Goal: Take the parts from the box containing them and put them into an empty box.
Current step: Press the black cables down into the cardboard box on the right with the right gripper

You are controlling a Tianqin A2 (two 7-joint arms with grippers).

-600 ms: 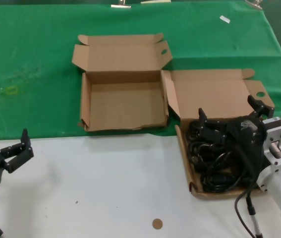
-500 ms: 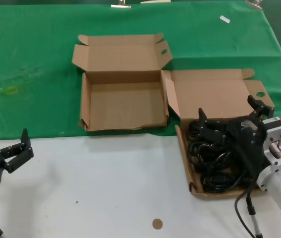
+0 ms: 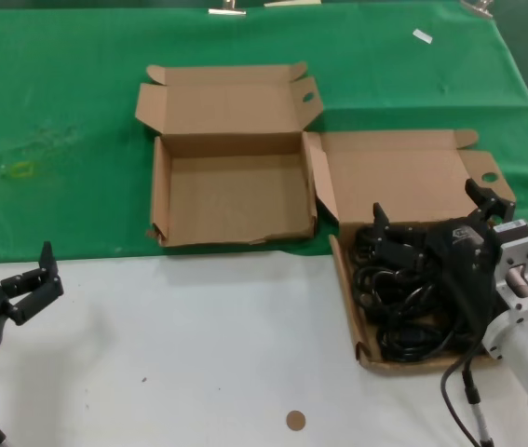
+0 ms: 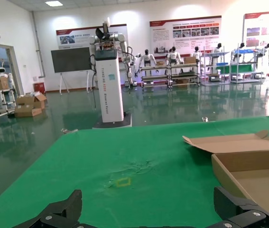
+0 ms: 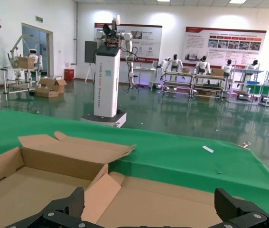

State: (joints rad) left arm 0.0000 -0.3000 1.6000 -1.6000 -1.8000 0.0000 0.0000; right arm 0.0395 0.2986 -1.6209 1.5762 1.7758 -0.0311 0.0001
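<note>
Over the right-hand box (image 3: 412, 186), your right pincer (image 3: 431, 219) hangs with its fingers spread wide, one tip (image 3: 380, 220) at the far-left side of the cord pile and the other (image 3: 482, 194) up by the lid tab; nothing is gripped yet. The power cords (image 3: 399, 307) lie as a tangled black heap in that box's tray, directly under and just in front of the pincer, with the heap's long axis running away from you along the tray. So the grab needs the pincer tilted down first, no sideways reach needed. The empty box (image 3: 231, 196) sits to the left of the full one, their side walls nearly touching, so the carry looks like a short leftward hop. Your left pincer (image 3: 31, 279) is parked well apart at the near-left desk (image 3: 198, 354) edge, fingers also open, and is far from the cords; the right arm is clearly the nearer one.
</note>
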